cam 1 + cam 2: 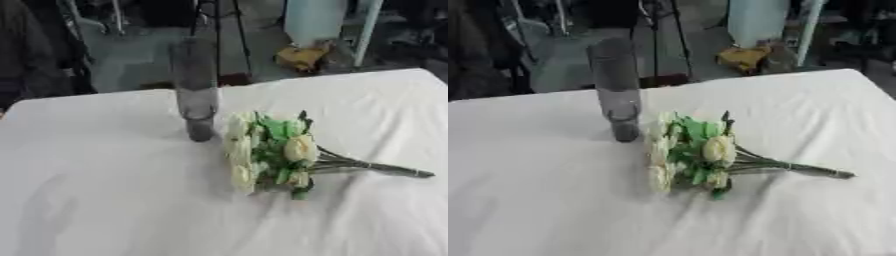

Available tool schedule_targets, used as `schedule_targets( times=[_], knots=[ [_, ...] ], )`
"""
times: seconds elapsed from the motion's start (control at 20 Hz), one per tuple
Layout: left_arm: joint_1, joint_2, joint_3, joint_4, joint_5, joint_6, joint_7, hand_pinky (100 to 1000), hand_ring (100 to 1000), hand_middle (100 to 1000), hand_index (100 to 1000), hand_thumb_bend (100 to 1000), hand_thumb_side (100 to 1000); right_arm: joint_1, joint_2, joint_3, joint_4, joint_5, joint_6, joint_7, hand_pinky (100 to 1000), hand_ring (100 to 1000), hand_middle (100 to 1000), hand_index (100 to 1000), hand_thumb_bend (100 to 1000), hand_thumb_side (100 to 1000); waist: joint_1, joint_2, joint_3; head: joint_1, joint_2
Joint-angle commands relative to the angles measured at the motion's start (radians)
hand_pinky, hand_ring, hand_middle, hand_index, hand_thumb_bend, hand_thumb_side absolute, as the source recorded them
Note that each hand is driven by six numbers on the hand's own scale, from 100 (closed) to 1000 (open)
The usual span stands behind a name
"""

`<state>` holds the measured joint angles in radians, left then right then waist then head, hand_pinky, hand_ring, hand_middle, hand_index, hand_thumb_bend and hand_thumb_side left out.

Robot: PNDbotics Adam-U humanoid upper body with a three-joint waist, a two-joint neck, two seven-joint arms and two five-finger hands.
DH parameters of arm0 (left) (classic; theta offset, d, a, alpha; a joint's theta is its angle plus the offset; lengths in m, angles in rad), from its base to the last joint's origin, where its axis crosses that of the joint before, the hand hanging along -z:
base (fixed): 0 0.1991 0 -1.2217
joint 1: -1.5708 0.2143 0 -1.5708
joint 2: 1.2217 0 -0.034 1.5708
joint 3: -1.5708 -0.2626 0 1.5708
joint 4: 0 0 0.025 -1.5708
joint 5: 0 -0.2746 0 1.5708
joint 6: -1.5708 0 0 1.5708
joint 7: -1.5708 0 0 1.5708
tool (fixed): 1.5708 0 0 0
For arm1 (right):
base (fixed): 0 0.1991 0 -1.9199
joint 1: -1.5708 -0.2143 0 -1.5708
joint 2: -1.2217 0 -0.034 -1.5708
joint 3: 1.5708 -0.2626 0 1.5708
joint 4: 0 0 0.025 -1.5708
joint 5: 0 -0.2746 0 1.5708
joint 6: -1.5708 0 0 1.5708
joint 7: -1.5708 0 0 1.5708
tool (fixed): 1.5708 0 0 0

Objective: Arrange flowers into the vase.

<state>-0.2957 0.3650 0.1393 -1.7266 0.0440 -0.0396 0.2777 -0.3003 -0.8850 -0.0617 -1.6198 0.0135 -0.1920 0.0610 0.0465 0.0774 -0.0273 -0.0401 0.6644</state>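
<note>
Neither robot hand shows in either view, so their state can't be told. The bouquet [271,152] lies flat mid-table, stems toward the right edge, just beside the upright grey vase [194,90] nearer the far edge. Best approach: take the stems, lift, tip blooms upward, then lower it in.

One vase [195,90] stands upright toward the far side of one white-covered table [105,200]. One bunch of flowers [267,152] lies just right of it, its pale blooms too crowded to count, its stems [376,167] gathered and pointing right.
</note>
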Motion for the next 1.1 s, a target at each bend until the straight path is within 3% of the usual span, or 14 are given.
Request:
schedule_targets(
  times=[0.05,0.6,1.1],
  knots=[
    [-0.017,0.021,-0.011,-0.01,-0.008,0.001,-0.019,645,610,611,726,527,895,-0.033,-0.042,0.029,0.033,0.061,-0.018,0.057,541,680,728,791,210,526,-0.012,0.004,0.0,-0.005,0.006],
    [-0.033,0.023,-0.057,0.006,-0.002,0.003,-0.069,642,609,612,726,510,911,-0.1,-0.008,0.089,0.124,0.194,-0.064,0.24,555,693,729,789,259,462,-0.011,0.007,0.001,-0.013,0.008],
    [-0.042,0.016,-0.082,0.013,0.009,0.006,-0.091,640,608,611,726,503,918,-0.157,0.022,0.148,0.197,0.283,-0.103,0.305,571,711,739,796,356,422,-0.008,0.009,0.005,-0.017,0.008]
  ],
)
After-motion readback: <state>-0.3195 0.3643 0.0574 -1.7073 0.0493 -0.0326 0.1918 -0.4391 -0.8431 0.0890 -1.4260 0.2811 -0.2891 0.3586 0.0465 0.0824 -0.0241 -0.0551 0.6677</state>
